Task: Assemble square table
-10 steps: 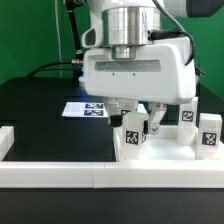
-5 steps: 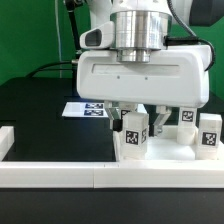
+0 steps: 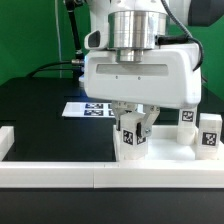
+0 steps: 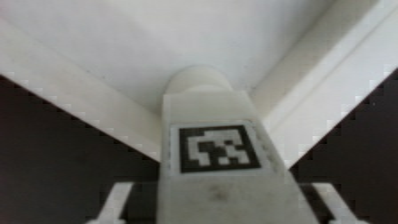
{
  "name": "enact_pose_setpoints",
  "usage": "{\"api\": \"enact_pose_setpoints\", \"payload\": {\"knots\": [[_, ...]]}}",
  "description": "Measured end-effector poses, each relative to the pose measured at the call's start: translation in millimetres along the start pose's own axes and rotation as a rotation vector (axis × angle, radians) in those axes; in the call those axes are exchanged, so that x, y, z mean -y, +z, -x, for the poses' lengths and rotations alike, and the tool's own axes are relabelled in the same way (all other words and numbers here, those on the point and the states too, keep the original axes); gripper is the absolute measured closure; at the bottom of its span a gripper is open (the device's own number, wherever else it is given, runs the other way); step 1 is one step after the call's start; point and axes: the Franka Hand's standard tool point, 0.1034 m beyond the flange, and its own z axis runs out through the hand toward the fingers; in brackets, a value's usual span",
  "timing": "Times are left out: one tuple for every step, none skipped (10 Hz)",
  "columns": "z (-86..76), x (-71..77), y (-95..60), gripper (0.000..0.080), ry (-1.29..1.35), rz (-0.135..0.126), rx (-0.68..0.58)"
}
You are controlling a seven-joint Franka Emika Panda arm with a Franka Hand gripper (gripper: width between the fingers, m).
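The square table top (image 3: pixel 172 152) is a white rimmed tray at the exterior view's lower right. One white tagged leg block (image 3: pixel 131 137) stands upright in its near-left corner. My gripper (image 3: pixel 133 130) hangs straight above it, one finger on each side. In the wrist view the leg (image 4: pixel 217 150) points into the corner where two raised rims (image 4: pixel 80 75) meet. Both fingers (image 4: pixel 118 200) press against the leg's sides, so the gripper (image 4: pixel 217 192) is closed on it. Two more leg blocks (image 3: pixel 209 136) stand at the tray's right.
The marker board (image 3: pixel 85 108) lies on the black table behind the gripper. Long white border rails (image 3: pixel 60 172) run along the front and left edges. The arm's wide white hand is above the tray.
The hand has turned a little over the leg, looking wider half a second ago and narrower now. The leg stays in the tray corner, with its tag turned a little to the left.
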Motion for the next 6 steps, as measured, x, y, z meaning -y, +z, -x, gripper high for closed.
{"api": "enact_pose_setpoints", "payload": {"knots": [[-1.2, -2.1, -0.5, 0.0511, 0.19, 0.0, 0.006], [0.0, -3.2, -0.3, 0.0511, 0.333, 0.002, 0.018], [0.2, -4.3, -0.5, 0.0511, 0.451, 0.002, 0.033], [0.8, -4.7, -0.7, 0.0509, 0.558, 0.002, 0.053], [1.5, -4.8, -0.3, 0.0509, 0.739, -0.007, 0.075], [2.1, -4.6, 0.1, 0.0509, 0.816, -0.005, 0.078]]}}
